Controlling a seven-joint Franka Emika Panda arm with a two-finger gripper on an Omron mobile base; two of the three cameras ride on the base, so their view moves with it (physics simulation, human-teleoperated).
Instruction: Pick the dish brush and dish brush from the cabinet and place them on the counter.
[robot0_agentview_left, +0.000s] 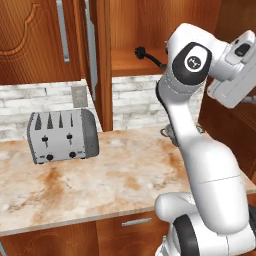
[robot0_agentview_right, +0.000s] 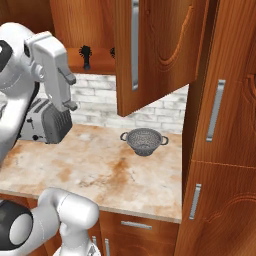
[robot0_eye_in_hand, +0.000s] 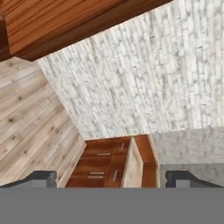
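Second dish brush (robot0_agentview_right: 113, 51) door-clipped.

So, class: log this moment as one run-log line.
claw: open, empty | dish brush: on cabinet shelf | second brush: same shelf | counter: colander, toaster

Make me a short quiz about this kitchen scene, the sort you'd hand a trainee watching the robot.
1. True or false: the gripper has its fingers spread apart with nothing between them.
2. Where do the dish brushes sit now? A) on the counter B) on the shelf of the open cabinet C) inside the colander
3. Fill in: the appliance on the counter's left side is a ____.

Key: 1 true; 2 B; 3 toaster.
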